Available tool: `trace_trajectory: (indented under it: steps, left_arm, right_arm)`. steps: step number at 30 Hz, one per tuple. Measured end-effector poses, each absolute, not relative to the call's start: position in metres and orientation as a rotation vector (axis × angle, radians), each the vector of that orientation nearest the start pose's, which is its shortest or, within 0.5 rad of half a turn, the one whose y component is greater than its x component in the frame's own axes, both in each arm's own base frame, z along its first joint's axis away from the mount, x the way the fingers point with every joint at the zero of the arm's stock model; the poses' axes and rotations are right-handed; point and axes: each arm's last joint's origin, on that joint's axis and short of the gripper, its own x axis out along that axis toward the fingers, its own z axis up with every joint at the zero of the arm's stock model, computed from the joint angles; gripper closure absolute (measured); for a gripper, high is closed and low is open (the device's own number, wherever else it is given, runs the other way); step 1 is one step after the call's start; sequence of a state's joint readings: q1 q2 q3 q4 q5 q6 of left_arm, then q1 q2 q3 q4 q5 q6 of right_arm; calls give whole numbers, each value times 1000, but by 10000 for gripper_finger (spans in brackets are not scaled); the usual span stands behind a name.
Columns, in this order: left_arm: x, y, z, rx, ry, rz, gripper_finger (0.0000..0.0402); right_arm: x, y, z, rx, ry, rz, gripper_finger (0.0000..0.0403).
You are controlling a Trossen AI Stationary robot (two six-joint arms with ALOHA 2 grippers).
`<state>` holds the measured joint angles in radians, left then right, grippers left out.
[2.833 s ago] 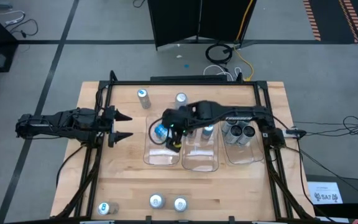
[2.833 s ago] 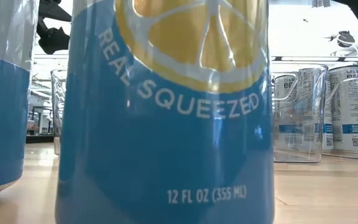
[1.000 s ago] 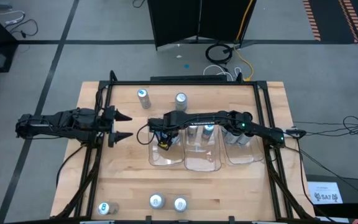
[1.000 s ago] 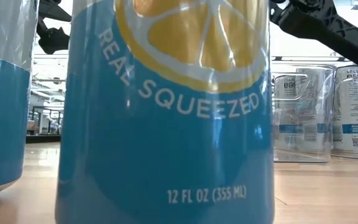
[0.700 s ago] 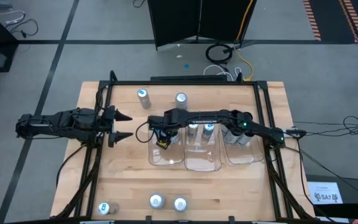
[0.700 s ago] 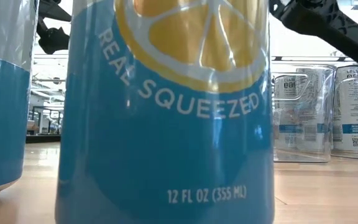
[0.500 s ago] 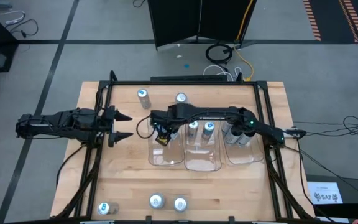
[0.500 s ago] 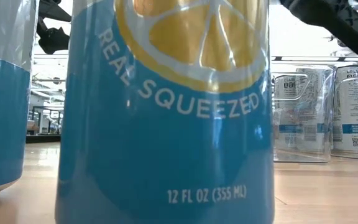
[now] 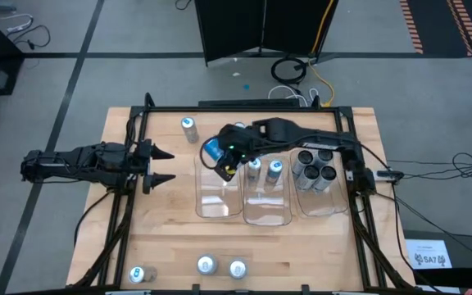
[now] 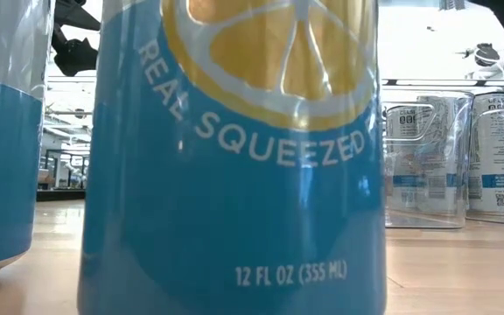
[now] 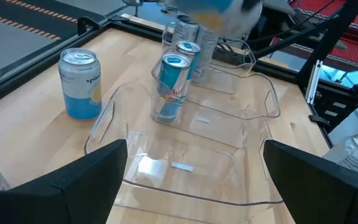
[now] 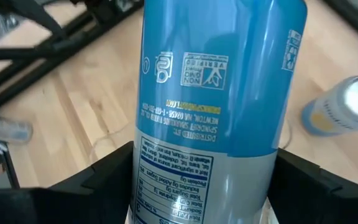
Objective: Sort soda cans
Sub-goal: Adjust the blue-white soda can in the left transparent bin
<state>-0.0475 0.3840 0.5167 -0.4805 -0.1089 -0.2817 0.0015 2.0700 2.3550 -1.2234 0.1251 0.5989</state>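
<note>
Holding a blue can (image 9: 212,148) in the right gripper (image 9: 222,158), fingers clamped on its sides, label filling the right wrist view (image 12: 219,81). Lifting it: a second ago gripper down low over the left tray (image 9: 218,205), now risen and pulled back toward the far rim, can tilted and clear of the tray floor. Meaning, as a judgement: can not yet dropped, being carried rather than placed, left tray (image 11: 185,168) lying bare of cans. Middle tray (image 9: 266,211) holding two blue-topped cans (image 9: 265,171) at its far end; right tray (image 9: 324,203) holding four dark cans (image 9: 315,165). Waiting at the left table edge: left gripper (image 9: 160,166), jaws spread wide, holding nothing. Remaining loose: one can (image 9: 188,128) at far left, three cans (image 9: 206,265) along the near edge. Sorting roughly half done, judging by the count.
</note>
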Motion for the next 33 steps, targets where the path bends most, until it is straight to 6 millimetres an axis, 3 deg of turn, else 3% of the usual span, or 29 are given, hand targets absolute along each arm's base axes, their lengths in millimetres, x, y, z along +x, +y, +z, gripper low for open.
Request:
trace_trajectory:
  steps: [4,17,24,33]
  left_arm:
    - [101,-2,261,-251,335,110,17]
    - [101,-2,262,-254,331,110,17]
    - [101,-1,263,-522,301,162,17]
    - [103,1,266,-521,250,228,17]
  right_arm:
    - [414,2,394,503,844,-393,119]
    - [413,20,395,511,850,-359,118]
    - [410,23,393,518,875,-386,117]
    - [409,23,392,540,879,-417,117]
